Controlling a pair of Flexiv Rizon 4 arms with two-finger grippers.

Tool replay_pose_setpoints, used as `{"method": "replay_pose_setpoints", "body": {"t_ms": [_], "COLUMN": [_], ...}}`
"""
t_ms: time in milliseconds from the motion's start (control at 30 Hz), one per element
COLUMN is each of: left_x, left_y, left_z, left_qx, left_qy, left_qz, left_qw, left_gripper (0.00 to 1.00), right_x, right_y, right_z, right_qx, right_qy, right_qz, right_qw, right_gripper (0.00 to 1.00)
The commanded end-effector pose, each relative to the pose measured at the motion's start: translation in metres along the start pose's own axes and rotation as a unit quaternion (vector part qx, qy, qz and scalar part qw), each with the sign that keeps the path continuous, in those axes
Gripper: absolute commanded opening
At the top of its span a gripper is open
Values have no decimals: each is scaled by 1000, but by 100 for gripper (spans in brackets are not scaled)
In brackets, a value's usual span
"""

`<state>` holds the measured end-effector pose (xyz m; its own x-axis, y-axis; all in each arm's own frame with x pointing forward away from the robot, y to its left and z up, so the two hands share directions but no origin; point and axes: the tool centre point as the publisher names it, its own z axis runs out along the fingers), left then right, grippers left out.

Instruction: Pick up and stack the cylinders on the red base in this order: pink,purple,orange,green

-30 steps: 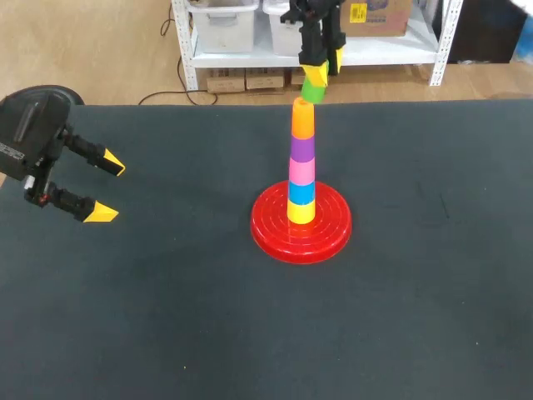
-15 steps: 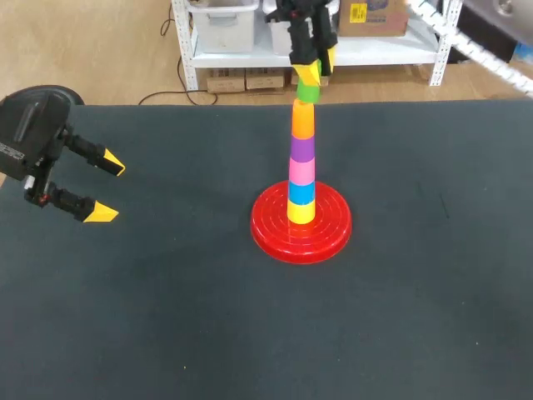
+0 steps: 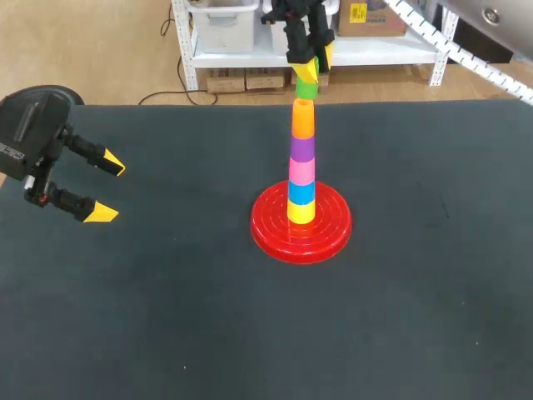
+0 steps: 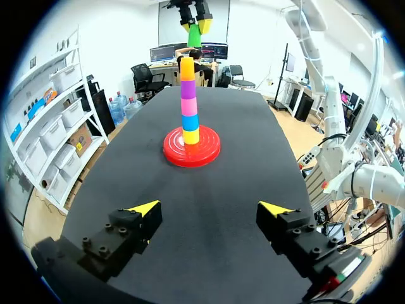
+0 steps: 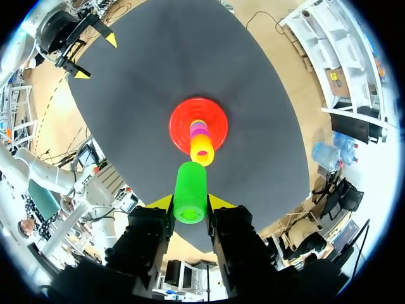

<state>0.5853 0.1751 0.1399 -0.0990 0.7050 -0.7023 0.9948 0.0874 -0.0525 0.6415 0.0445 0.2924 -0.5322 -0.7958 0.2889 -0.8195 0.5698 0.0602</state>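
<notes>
1. The green cylinder [image 3: 306,88] is a short, bright green tube with smooth sides. In the right wrist view its near end shows a round hollow (a darker ring inside the rim).
2. It sits at the top middle of the head view, just above the orange cylinder [image 3: 302,121]; I cannot tell whether the two touch.
3. The right gripper [image 3: 307,65] clamps it from two sides. The yellow tips press against its wall, and the fingers stand only as far apart as the tube is wide.
4. Below it the stack stands upright on the red base [image 3: 275,229], a ribbed round disc in the middle of the frame. From the base up come the yellow cylinder [image 3: 301,211], blue cylinder [image 3: 301,192], pink cylinder [image 3: 301,171] and purple cylinder [image 3: 302,148], then the orange one on top.
5. The left gripper [image 3: 108,189] hangs at the left edge of the head view over the dark table [image 3: 166,317]. Its fingers are spread wide and hold nothing (well apart from the stack).
</notes>
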Motion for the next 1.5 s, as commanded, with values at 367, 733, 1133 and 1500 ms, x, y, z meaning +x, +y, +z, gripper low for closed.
{"method": "replay_pose_setpoints", "body": {"t_ms": [367,733,1133,1500], "left_x": [1,1,1,1], "left_y": [0,0,0,0], "left_z": [0,0,0,0], "left_qx": [0,0,0,0], "left_qy": [-1,-1,-1,-1], "left_qz": [1,1,1,1], "left_qw": [1000,1000,1000,1000], "left_gripper": [100,100,100,100], "right_x": [-16,-20,-23,-17], "right_y": [-12,-13,-7,-6], "right_z": [-3,3,2,5], "right_qx": [-19,-25,-27,-34], "right_qy": [20,30,46,66], "right_qz": [-7,-12,-20,-10], "right_qw": [1000,999,998,997], "right_gripper": [0,0,0,0]}}
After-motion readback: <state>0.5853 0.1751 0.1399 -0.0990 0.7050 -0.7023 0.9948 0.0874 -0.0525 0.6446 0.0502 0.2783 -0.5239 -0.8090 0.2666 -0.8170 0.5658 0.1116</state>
